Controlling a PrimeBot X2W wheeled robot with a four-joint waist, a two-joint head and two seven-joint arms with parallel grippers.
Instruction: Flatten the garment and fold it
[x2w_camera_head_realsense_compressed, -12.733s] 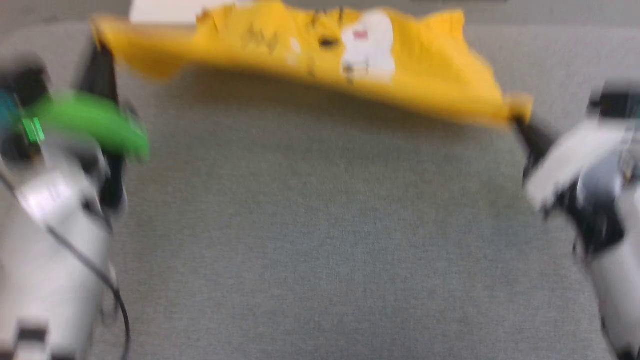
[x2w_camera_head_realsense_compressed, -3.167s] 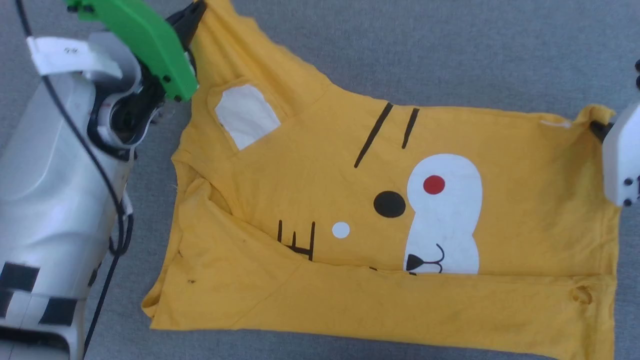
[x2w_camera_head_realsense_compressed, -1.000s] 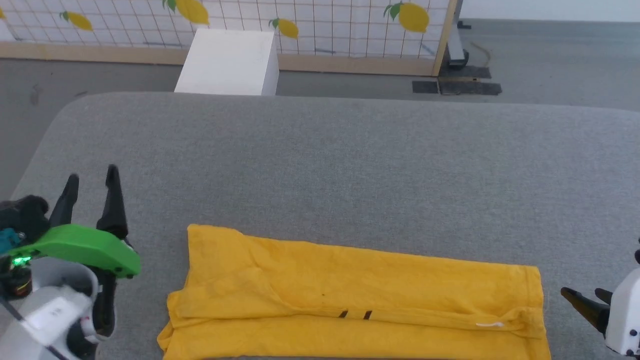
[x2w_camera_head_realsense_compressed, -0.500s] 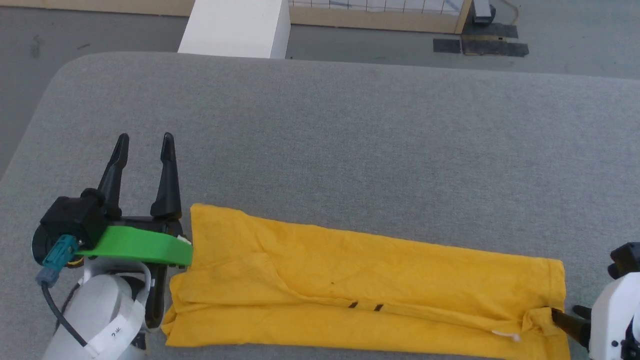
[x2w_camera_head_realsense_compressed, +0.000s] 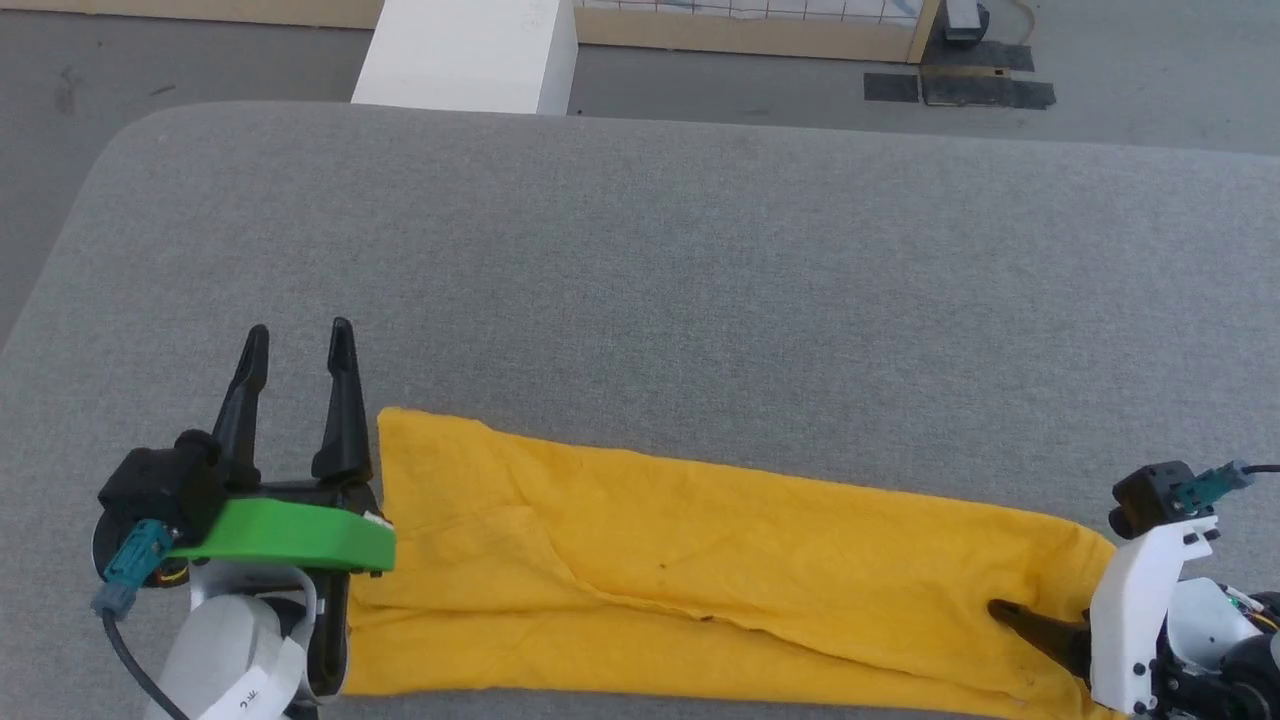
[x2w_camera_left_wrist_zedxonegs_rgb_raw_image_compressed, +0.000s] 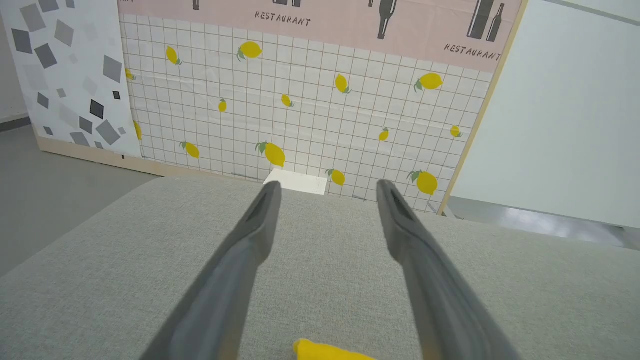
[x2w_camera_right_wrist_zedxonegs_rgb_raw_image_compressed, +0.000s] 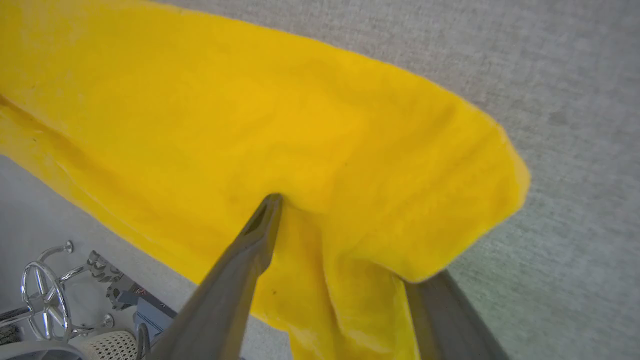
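The garment (x2w_camera_head_realsense_compressed: 700, 570) lies folded into a long mustard-yellow strip across the near part of the grey table (x2w_camera_head_realsense_compressed: 700, 300), plain side up. My left gripper (x2w_camera_head_realsense_compressed: 300, 335) stands open just beyond the strip's left end, fingers pointing away and apart from the cloth. In the left wrist view the left gripper (x2w_camera_left_wrist_zedxonegs_rgb_raw_image_compressed: 328, 185) is empty, with a yellow corner of the garment (x2w_camera_left_wrist_zedxonegs_rgb_raw_image_compressed: 325, 351) at the bottom. My right gripper (x2w_camera_head_realsense_compressed: 1005, 615) is open at the strip's right end. In the right wrist view one finger (x2w_camera_right_wrist_zedxonegs_rgb_raw_image_compressed: 250, 240) rests on the garment (x2w_camera_right_wrist_zedxonegs_rgb_raw_image_compressed: 250, 115) and the other runs under its edge.
A white box (x2w_camera_head_realsense_compressed: 465, 55) stands on the floor past the table's far edge. A tiled panel with lemons (x2w_camera_left_wrist_zedxonegs_rgb_raw_image_compressed: 300, 100) rises behind it. Under the table's near edge, the right wrist view shows a metal wheel and base parts (x2w_camera_right_wrist_zedxonegs_rgb_raw_image_compressed: 45, 285).
My right gripper has slid left onto the garment's right end, one finger now over the cloth. The left gripper has drawn back slightly. Both are now open.
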